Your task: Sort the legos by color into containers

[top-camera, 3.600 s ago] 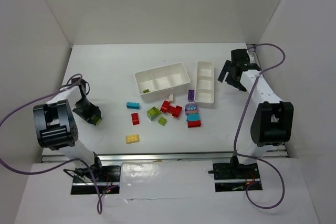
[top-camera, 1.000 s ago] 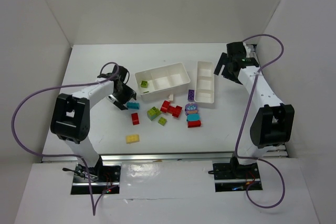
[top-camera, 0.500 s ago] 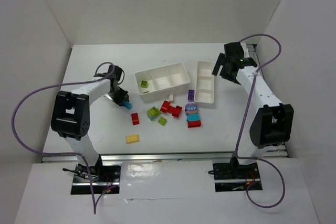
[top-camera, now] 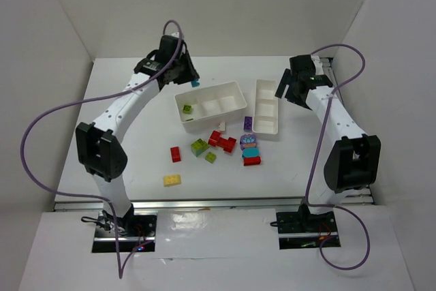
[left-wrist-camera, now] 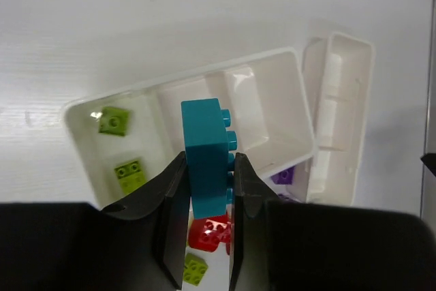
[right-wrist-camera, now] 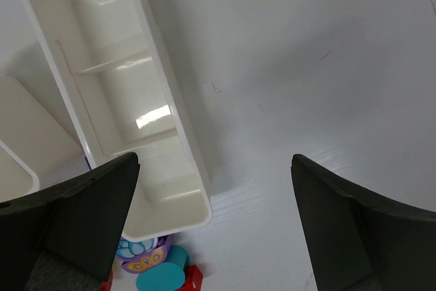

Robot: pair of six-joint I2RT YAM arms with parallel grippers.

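wider container (left-wrist-camera: 267,108) holds two green legos (left-wrist-camera: 113,120); left claw (left-wrist-camera: 208,168) clamps teal lego (left-wrist-camera: 203,133); right claw (right-wrist-camera: 212,161) apart.

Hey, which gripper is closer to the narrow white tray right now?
Right. The right gripper hangs open just right of the far end of the narrow tray; the left gripper is beyond the wider tray, at its far-left corner, gripping a teal brick.

I count two white trays (top-camera: 228,103) (top-camera: 266,108), four lime green bricks (top-camera: 199,146), roughly four red bricks (top-camera: 176,154), two teal bricks (top-camera: 251,152), one yellow brick (top-camera: 172,180), one purple brick (top-camera: 248,123).
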